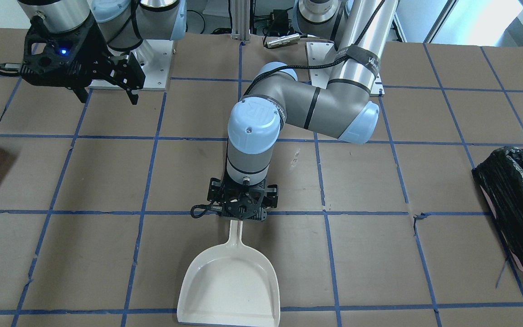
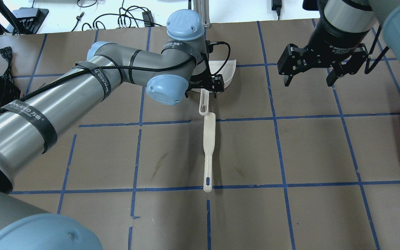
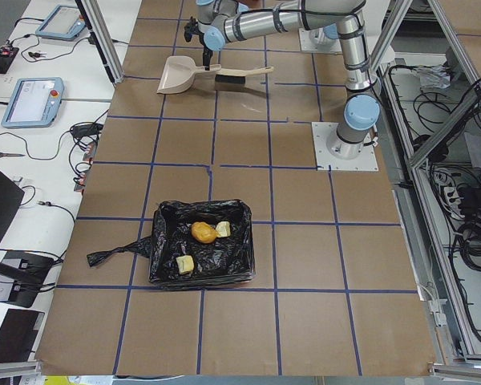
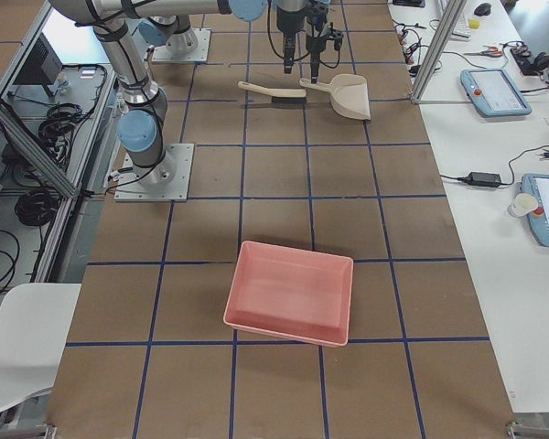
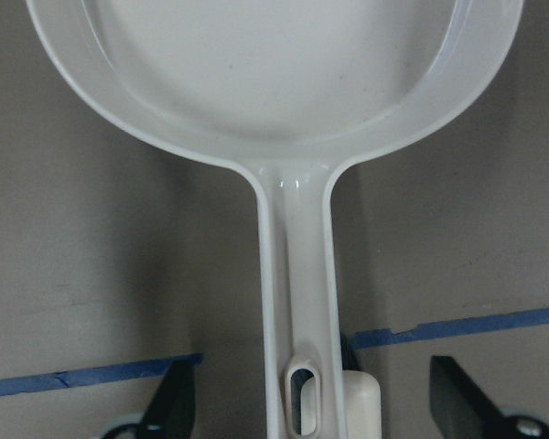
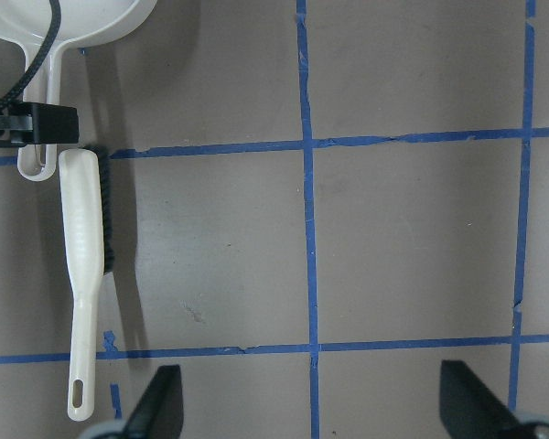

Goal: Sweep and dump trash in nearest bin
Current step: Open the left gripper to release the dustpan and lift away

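Note:
The trash, a tan lump (image 3: 184,263), an orange-brown chunk (image 3: 202,233) and a pale scrap (image 3: 223,229), lies inside the black-bagged bin (image 3: 164,241). The bin also shows at the edge of the front view (image 1: 520,200). A cream dustpan (image 1: 229,281) lies flat on the table and holds nothing. My left gripper (image 1: 242,210) is open, its fingers well above the dustpan handle (image 5: 297,274) without touching it. A cream brush (image 2: 208,149) lies just behind the handle. My right gripper (image 2: 307,83) is open, holds nothing, and hovers above the table.
A plain pink box (image 4: 293,293) stands on the table towards my right end. The table is brown paper (image 2: 290,208) with a blue tape grid. The arm bases (image 3: 345,144) are bolted at the table's robot side.

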You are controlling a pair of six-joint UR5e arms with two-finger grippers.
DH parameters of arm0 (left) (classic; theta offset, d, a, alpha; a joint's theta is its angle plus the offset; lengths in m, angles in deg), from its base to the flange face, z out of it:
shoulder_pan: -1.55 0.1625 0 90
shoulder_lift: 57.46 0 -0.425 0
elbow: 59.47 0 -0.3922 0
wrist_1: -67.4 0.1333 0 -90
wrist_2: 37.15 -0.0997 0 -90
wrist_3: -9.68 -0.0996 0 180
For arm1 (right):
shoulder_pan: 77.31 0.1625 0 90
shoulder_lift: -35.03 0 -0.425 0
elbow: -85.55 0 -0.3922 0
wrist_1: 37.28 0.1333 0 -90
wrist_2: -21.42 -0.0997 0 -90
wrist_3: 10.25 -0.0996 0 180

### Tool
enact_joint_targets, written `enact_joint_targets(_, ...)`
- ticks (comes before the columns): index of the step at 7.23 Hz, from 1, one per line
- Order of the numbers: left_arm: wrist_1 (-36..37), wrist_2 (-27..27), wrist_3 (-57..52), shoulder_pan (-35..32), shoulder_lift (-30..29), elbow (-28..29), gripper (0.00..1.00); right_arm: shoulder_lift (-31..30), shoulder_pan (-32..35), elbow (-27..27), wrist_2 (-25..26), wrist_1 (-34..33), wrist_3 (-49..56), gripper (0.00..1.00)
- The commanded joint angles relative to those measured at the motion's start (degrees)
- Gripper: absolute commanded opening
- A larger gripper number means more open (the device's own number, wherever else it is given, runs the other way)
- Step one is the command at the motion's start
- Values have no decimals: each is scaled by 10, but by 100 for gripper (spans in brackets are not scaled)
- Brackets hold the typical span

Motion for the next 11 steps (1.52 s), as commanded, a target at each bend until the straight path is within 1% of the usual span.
enact_joint_targets(1, -111, 0, -38, 67, 74, 0, 100, 1, 0, -1, 0, 1, 0, 100)
enact_joint_targets(2, -164, 0, -65, 121, 125, -1, 100, 0, 0, -1, 0, 1, 0, 100)
enact_joint_targets(3, -183, 0, -91, 154, 158, -1, 100, 0, 0, -1, 0, 1, 0, 100)
enact_joint_targets(4, -221, -3, -130, 177, 199, 0, 100, 0, 1, 2, 0, 1, 0, 100)
enact_joint_targets(5, -268, -35, -174, 203, 238, 1, 100, 3, 4, 2, 0, 1, 0, 100)
enact_joint_targets(6, -302, -47, -215, 219, 273, 1, 100, 14, 4, 0, 1, -1, 1, 100)
enact_joint_targets(7, -318, -43, -221, 222, 292, 0, 100, 16, 7, 0, 1, -2, 0, 100)
enact_joint_targets(8, -356, -42, -215, 215, 295, -2, 100, 16, 7, 0, 1, -2, 0, 100)
enact_joint_targets(9, -361, -9, -211, 211, 292, -15, 100, 16, 7, 0, 0, -4, 0, 100)
enact_joint_targets(10, -363, 46, -215, 196, 293, -17, 100, 16, 7, -1, 0, -5, 0, 100)
enact_joint_targets(11, -362, 44, -214, 191, 295, -18, 100, 16, 7, -1, 0, -3, 0, 100)
